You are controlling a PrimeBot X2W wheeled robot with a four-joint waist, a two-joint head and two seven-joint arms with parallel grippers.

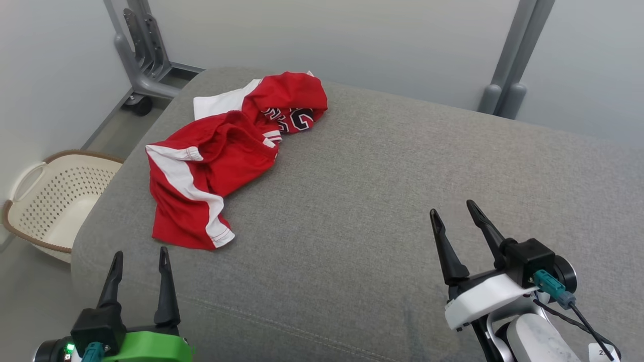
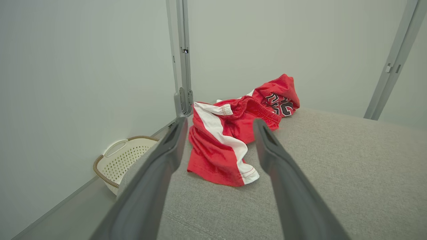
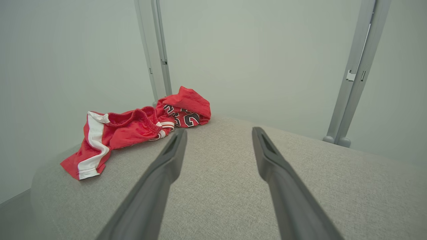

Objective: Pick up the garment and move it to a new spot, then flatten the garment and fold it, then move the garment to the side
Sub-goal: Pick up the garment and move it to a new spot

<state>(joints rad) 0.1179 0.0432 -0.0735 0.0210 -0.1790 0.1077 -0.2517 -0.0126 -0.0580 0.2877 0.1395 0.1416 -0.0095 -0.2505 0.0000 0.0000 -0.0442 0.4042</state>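
left fingers [image 1: 166, 291], garment [image 1: 201, 171] at cushion [image 1: 377, 201] edge

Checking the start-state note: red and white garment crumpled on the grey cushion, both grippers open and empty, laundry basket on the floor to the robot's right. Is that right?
No: the laundry basket is on the floor to the robot's left, per the head view. The garment is crumpled on the grey cushion; left gripper and right gripper are open and empty.
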